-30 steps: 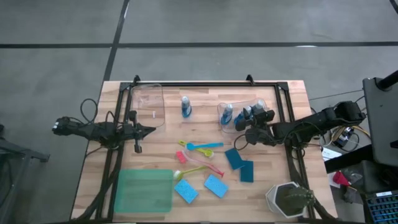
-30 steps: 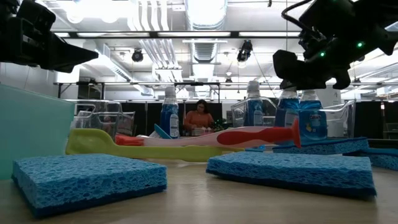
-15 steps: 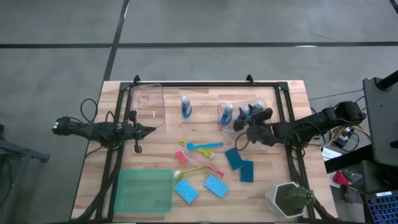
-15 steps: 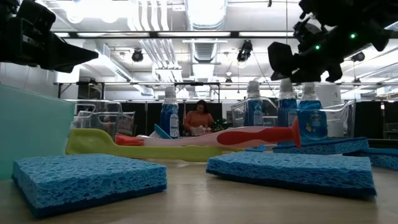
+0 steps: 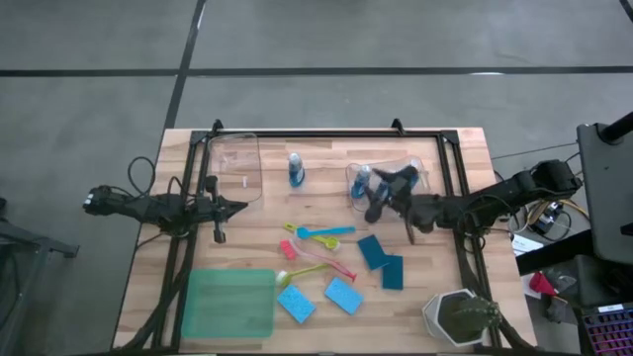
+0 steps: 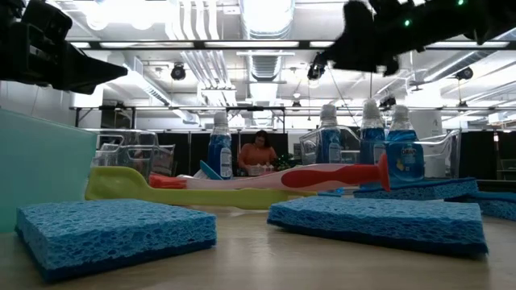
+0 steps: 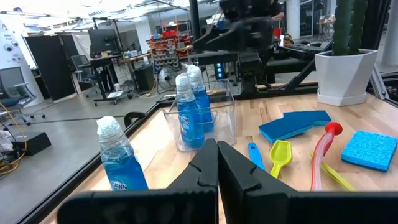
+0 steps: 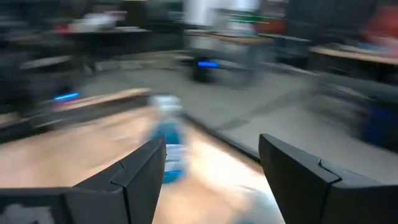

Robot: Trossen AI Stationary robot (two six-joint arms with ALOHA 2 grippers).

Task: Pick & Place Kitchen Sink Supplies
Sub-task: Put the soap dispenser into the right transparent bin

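- Your right gripper [image 5: 386,203] hangs above the clear bin [image 5: 413,166] at the far right; its fingers [image 8: 140,177] stand apart with nothing between them.
- In the low view the right gripper [image 6: 367,36] sits well above the bottle caps, touching none of them.
- Three small blue bottles [image 6: 373,141] stand upright at that clear bin; from the left wrist view they [image 7: 193,109] stand inside its walls.
- A fourth blue bottle [image 5: 295,170] stands alone, upright, on the bare wood between the two clear bins.
- The second clear bin [image 5: 235,170] is at the far left of the table.
- Your left gripper [image 5: 237,207] waits by the near edge of that left bin, fingers [image 7: 205,177] pressed together, holding nothing.
- Brushes lie in a loose cluster mid-table: a blue brush [image 5: 331,231], a yellow-green brush [image 5: 300,272] and a pink brush [image 5: 336,267], close to one another.
- Two darker teal sponges [image 5: 381,262] lie flat and touching, right of the brushes.
- Two lighter blue sponges [image 5: 341,295] lie flat nearer the front edge, a little apart.
- The green tray [image 5: 229,305] sits at the front left, just beside the nearest light sponge.
- The white faceted pot [image 5: 460,316] with its plant is at the front right corner.
- A person [image 6: 258,153] shows far back in the room in the low view.
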